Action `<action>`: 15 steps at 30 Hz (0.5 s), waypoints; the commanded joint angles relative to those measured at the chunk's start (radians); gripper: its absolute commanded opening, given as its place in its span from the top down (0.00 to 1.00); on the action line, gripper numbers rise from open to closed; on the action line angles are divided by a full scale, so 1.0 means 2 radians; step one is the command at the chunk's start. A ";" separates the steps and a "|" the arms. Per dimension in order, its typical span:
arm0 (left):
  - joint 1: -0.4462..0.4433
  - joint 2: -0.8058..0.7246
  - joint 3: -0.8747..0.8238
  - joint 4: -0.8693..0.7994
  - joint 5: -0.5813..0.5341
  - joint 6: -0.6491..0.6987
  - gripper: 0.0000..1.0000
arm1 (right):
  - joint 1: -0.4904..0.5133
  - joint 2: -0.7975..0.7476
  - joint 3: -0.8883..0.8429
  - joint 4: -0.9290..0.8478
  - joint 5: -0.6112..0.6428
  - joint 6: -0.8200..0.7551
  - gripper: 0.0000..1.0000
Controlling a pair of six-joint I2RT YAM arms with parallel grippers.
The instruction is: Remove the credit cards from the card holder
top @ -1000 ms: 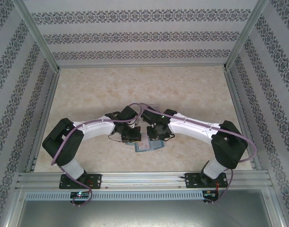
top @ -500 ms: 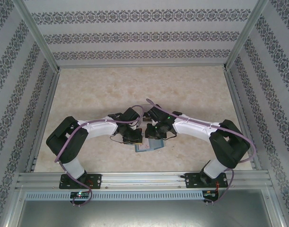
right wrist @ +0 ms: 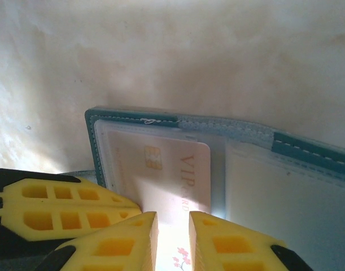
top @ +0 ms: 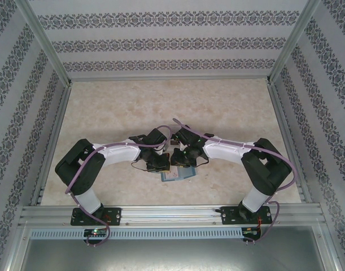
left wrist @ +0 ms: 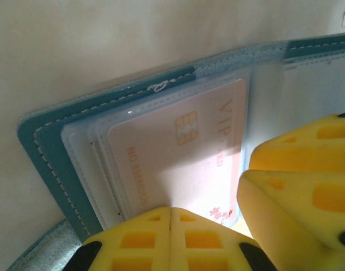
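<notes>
Left fingers (left wrist: 138, 243) clenched atop card holder (left wrist: 42, 147); right fingers (right wrist: 240, 248) slightly parted over card (right wrist: 172, 169) edge.

Left arm (top: 113, 151) and right arm (top: 228, 150): elbows out to the sides, forearms angled inward, wrists nearly meeting in front of the bases. Left gripper (left wrist: 170, 226) points down, its yellow fingers (left wrist: 132, 243) pressed flush together with no gap. Right gripper (right wrist: 173, 240) sits just beside it, also pointing down, jaws a narrow slit apart.

From above, the card holder (top: 176, 176) is only partly hidden.
</notes>
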 commanded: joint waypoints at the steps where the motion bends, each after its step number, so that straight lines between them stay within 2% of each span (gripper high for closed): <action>1: -0.006 -0.001 -0.002 -0.012 -0.016 0.003 1.00 | -0.004 0.009 -0.006 0.005 -0.012 0.007 0.77; 15: -0.006 -0.001 0.001 -0.010 -0.012 0.003 1.00 | -0.003 0.023 -0.011 -0.008 0.004 -0.003 0.71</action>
